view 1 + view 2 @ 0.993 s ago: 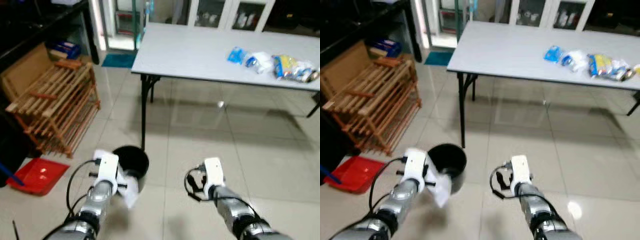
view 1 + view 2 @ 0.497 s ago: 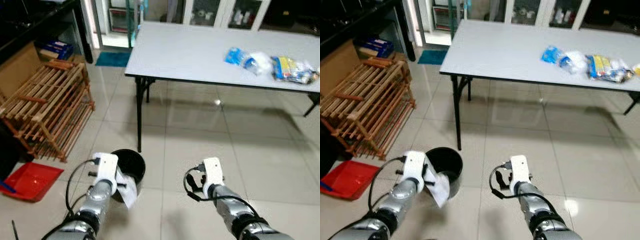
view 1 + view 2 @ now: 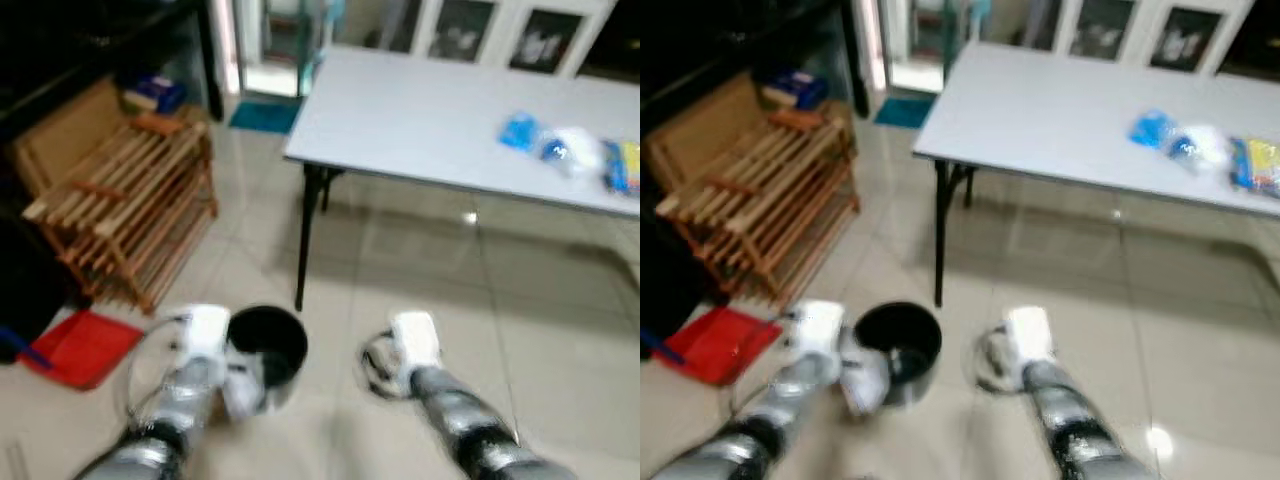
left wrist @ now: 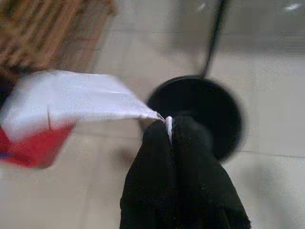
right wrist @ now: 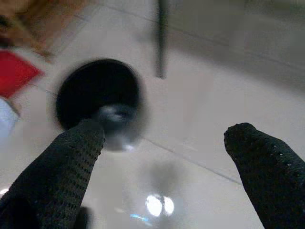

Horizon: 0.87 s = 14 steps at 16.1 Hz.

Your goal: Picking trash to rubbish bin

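Observation:
A round black rubbish bin (image 3: 266, 344) stands on the tiled floor by the table leg. My left gripper (image 4: 168, 125) is shut on a piece of white paper (image 4: 71, 98), held just short of the bin (image 4: 198, 112); in the left eye view the paper (image 3: 243, 388) hangs beside the bin's near rim. My right gripper (image 5: 164, 138) is open with nothing between its fingers, low over the floor to the right of the bin (image 5: 97, 98). More trash (image 3: 560, 145), blue and white packets, lies on the grey table (image 3: 430, 110).
A wooden rack (image 3: 125, 215) and cardboard stand at the left. A red dustpan (image 3: 80, 345) lies on the floor near the bin. The black table leg (image 3: 305, 235) rises just behind the bin. Open tiled floor stretches to the right.
The views have shifted and blurred, so the camera has moved. The bin now sits slightly lower and further right in frame. Both grippers keep their states.

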{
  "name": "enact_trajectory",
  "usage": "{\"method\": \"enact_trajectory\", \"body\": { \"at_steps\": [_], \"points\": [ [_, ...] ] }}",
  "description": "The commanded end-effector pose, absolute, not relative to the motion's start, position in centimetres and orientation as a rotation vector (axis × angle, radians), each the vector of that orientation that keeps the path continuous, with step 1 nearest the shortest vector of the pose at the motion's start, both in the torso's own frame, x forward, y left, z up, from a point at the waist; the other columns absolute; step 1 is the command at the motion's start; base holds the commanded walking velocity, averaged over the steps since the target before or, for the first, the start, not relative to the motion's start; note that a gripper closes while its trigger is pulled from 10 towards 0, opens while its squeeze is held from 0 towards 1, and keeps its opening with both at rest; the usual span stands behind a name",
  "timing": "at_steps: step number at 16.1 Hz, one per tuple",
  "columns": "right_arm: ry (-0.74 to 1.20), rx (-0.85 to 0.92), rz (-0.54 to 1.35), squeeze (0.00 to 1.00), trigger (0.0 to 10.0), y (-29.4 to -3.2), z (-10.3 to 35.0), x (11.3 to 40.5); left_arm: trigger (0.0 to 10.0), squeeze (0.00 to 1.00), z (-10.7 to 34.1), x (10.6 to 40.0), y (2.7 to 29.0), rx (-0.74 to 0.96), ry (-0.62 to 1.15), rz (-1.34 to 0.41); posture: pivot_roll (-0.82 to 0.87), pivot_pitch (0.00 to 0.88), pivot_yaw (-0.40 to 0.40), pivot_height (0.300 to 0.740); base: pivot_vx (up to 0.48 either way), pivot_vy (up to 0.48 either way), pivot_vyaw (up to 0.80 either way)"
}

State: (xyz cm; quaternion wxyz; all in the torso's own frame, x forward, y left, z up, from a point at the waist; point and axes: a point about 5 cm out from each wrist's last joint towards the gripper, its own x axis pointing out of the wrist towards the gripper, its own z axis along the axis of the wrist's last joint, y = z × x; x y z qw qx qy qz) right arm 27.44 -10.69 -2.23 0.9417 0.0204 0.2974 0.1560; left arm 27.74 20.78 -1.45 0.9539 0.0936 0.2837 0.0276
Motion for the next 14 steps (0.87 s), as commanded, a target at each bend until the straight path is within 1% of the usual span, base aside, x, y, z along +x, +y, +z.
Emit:
{"method": "enact_trajectory", "body": {
  "at_steps": [1, 3, 6, 9, 10, 12, 14],
  "points": [
    [0.62, 0.007, 0.286, 0.0, 10.0, -12.34, -2.52, 27.27, 10.0, 0.0, -1.48, 28.01, 19.39, 0.178, 0.57, 0.025, 0.03, 0.04, -0.043, 0.74, 0.277, 0.0, 0.0],
    [0.621, 0.005, 0.29, 0.0, 10.0, -12.3, -2.54, 27.24, 10.0, 0.0, -1.49, 28.0, 19.38, 0.178, 0.57, 0.024, 0.03, 0.039, -0.043, 0.74, 0.338, 0.0, 0.0],
    [0.621, 0.0, 0.294, 0.0, 10.0, -12.22, -2.52, 27.26, 10.0, 0.0, -1.5, 28.0, 19.35, 0.178, 0.57, 0.022, 0.03, 0.038, -0.044, 0.74, 0.355, 0.0, 0.71],
    [0.624, -0.003, 0.3, 0.0, 10.0, -12.21, -2.55, 27.22, 10.0, 0.0, -1.53, 27.97, 19.33, 0.178, 0.571, 0.022, 0.03, 0.036, -0.045, 0.74, 0.393, 0.0, 0.0],
    [0.624, -0.011, 0.306, 0.0, 10.0, -12.22, -2.56, 27.21, 10.0, 0.0, -1.55, 27.96, 19.3, 0.178, 0.572, 0.022, 0.03, 0.031, -0.046, 0.74, 0.277, 0.0, 0.46],
    [0.613, -0.002, 0.307, 0.0, 10.0, -12.09, -2.45, 27.28, 10.0, 0.0, -1.57, 27.93, 19.3, 0.18, 0.572, 0.019, 0.03, 0.024, -0.044, 0.74, 0.394, 0.0, 0.8],
    [0.613, 0.019, 0.292, 0.0, 10.0, -12.13, -2.44, 27.31, 10.0, 0.0, -1.53, 27.98, 19.25, 0.182, 0.571, 0.014, 0.03, 0.019, -0.043, 0.74, 0.277, 0.0, 0.0]
  ]
}}
